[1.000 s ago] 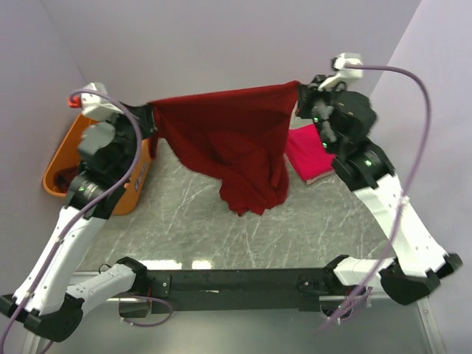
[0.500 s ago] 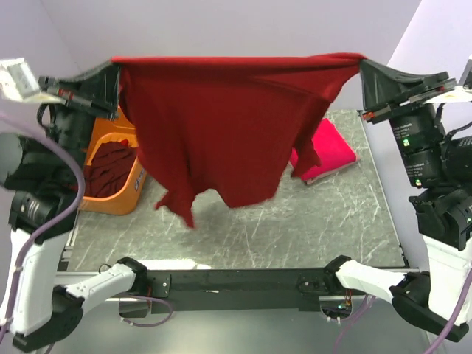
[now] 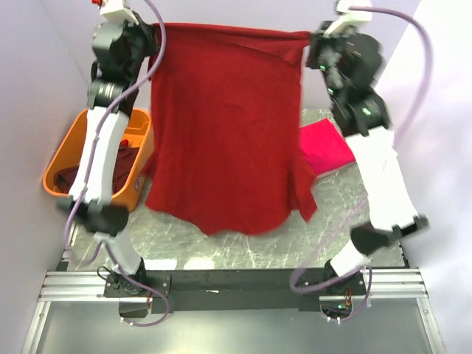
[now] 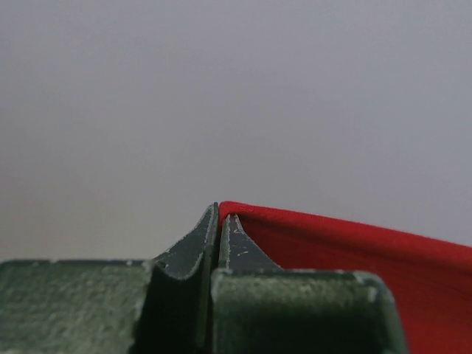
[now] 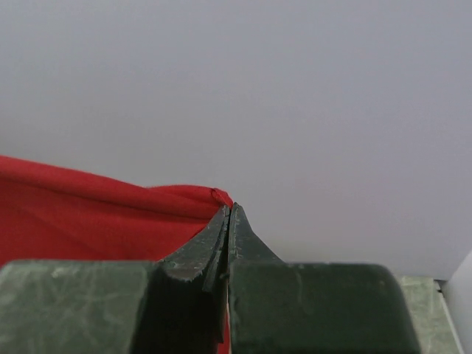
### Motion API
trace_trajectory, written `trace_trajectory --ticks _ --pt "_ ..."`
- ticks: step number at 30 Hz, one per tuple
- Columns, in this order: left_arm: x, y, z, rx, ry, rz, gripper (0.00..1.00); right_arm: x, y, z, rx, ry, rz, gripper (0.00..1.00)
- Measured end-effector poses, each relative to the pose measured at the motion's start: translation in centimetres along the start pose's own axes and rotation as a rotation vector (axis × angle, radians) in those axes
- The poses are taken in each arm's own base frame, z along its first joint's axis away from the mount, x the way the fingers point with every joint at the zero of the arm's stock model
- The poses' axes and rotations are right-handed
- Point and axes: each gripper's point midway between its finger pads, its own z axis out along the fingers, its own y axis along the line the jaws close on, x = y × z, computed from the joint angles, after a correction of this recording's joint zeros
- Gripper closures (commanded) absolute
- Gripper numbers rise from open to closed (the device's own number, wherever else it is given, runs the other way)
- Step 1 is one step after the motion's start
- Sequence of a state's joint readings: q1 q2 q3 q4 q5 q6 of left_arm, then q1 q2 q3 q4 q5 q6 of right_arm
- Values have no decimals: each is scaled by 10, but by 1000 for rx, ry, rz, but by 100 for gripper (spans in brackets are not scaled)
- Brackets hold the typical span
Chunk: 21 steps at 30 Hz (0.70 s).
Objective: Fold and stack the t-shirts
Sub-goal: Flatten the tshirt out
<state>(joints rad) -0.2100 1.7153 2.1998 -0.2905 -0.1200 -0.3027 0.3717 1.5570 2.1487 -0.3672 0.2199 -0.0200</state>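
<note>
At the far left of the overhead view we see an orange tub at the left edge of the table, with dark red cloth bunched inside it. Across the front of the tub the left arm reaches high, and the left gripper has its jaws pressed together on the top left corner of a dark red t-shirt. Our left wrist view shows the cloth edge pinched right at the fingertips. The t-shirt hangs spread wide in the air between the two arms. Its top edge is pulled nearly straight and its lower hem droops in soft curves over the grey marbled table; we cannot tell whether the hem touches it. At the top right corner the right gripper pinches the cloth with its jaws closed tight. Behind the hanging t-shirt's right edge, a folded pink t-shirt lies flat on the table, partly hidden. A pale wall fills the background.
</note>
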Motion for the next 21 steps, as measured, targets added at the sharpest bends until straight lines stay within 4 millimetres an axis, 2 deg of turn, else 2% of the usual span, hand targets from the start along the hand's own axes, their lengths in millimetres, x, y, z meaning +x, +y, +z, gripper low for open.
trace_trajectory --ticks 2,5,7,10,13,15,17,18,20,21 --pt "14 17 27 -13 22 -5 99 22 5 24 -19 41 -13 100" --pt "30 29 42 -9 50 -9 99 39 15 49 -60 65 -23 100" --pt "26 28 42 6 41 -12 99 33 19 52 -80 49 -27 100" --pt "-5 14 32 53 -30 -14 99 11 18 43 -93 -1 -30 100" --pt "-40 -5 4 130 -96 -5 99 -18 16 18 -118 -64 -33 100" --pt "-51 -17 -29 192 -114 6 99 -24 14 -7 -145 -72 -44 100" --pt "-42 -24 -72 255 -101 15 99 -19 12 -35 -173 -68 -51 100" --pt "-36 -28 -89 283 -106 14 99 -7 10 -51 -179 -44 -52 100" --pt "0 -31 -127 321 -49 -8 99 21 3 -77 -177 -5 -39 100" --pt "21 -37 -146 347 -25 -34 99 46 -2 -91 -163 49 -28 100"
